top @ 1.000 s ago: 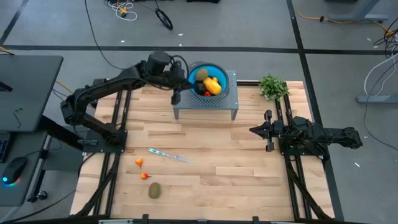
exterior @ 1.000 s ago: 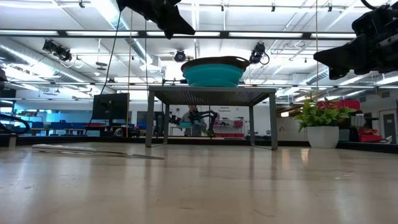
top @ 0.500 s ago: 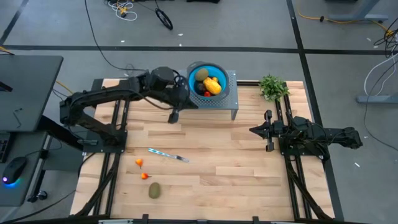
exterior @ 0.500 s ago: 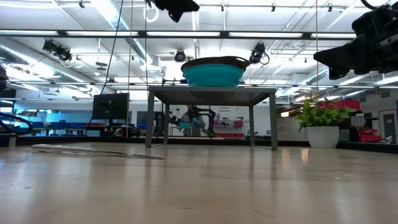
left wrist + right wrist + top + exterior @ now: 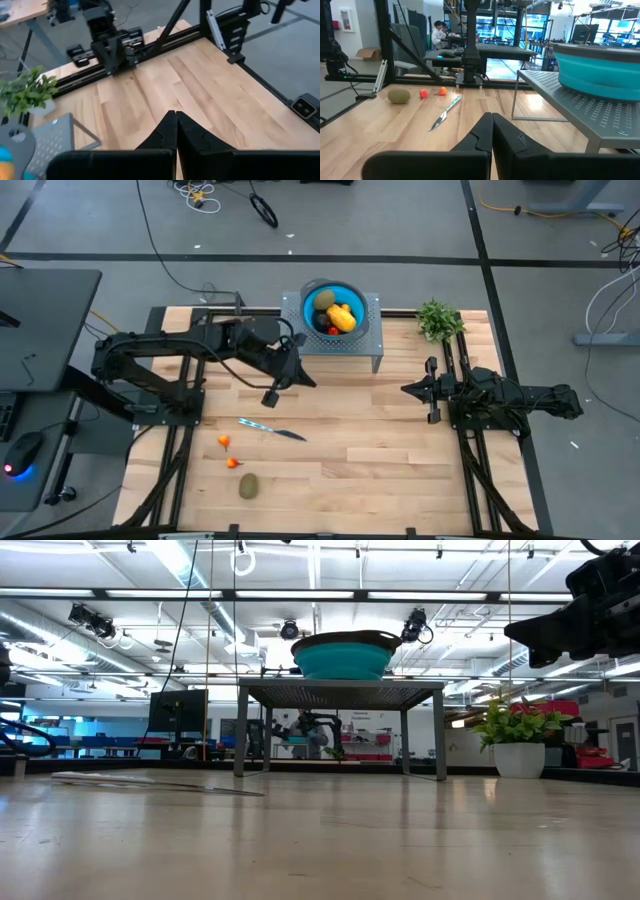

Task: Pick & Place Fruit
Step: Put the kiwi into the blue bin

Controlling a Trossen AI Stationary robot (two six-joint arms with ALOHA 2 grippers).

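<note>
A blue bowl [image 5: 333,310] stands on a grey perforated stand [image 5: 372,340] at the table's far middle. In it lie a brown-green kiwi [image 5: 324,300], a yellow-orange fruit [image 5: 343,317] and a small red one [image 5: 333,330]. Near the left front a second kiwi [image 5: 248,486] and two red-orange pieces [image 5: 224,442] [image 5: 233,463] lie on the wood. My left gripper [image 5: 270,397] hovers shut and empty over the table, in front of the stand's left end and beyond the knife-like stick [image 5: 272,430]. My right gripper [image 5: 407,389] waits shut at the right.
A green leafy plant [image 5: 438,320] stands at the far right. The silvery-blue stick [image 5: 445,112] lies between the stand [image 5: 560,100] and the loose fruit [image 5: 399,95]. Bare wood stretches across the middle and near right of the table [image 5: 380,460].
My left gripper has swung away from the bowl's left rim toward the table's near edge, staying shut and empty, and has left the top of the low view. The fruit, bowl and right arm have kept still.
</note>
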